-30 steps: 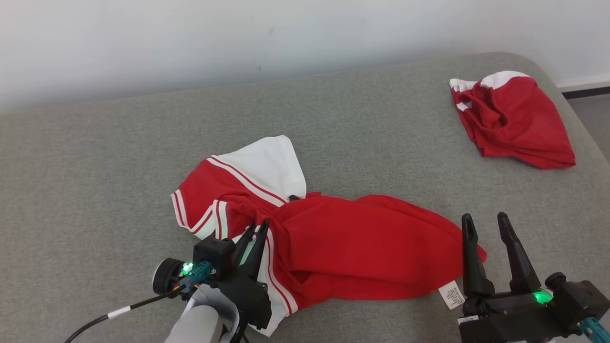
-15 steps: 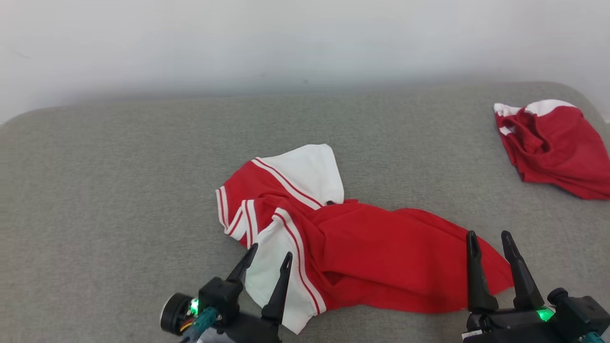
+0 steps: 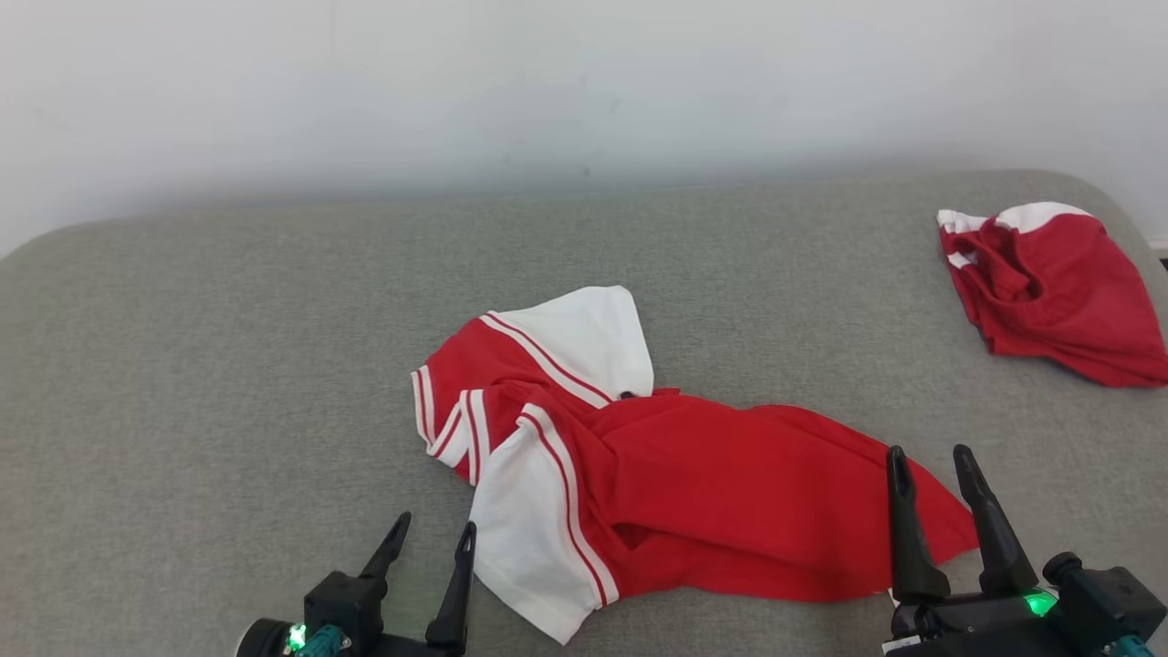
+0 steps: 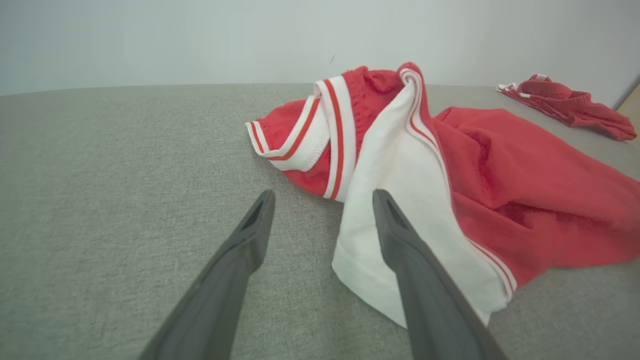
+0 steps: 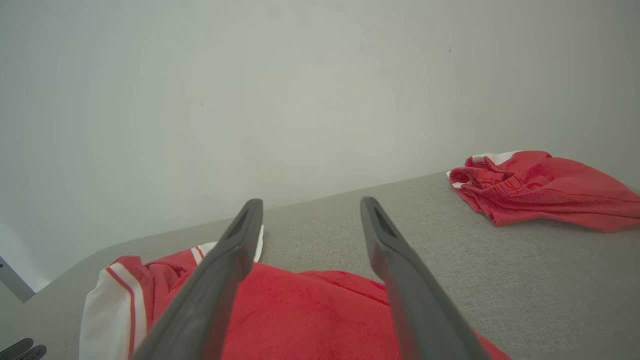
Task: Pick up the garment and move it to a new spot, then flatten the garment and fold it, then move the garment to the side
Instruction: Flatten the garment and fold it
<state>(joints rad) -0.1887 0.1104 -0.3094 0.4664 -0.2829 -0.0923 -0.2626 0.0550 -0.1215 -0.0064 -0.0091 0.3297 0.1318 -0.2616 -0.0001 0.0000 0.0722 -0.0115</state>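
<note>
The red-and-white shirt (image 3: 730, 493) looks soft and limp, best pinched at a sleeve hem; the left gripper (image 3: 436, 525) and right gripper (image 3: 927, 453) have jaws apart.

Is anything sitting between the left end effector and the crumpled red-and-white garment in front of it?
Nothing visible. The left end effector is open, right beside the white sleeve of the garment, with just bare grey cushion around its fingers. The second red garment lies apart at the far right.
</note>
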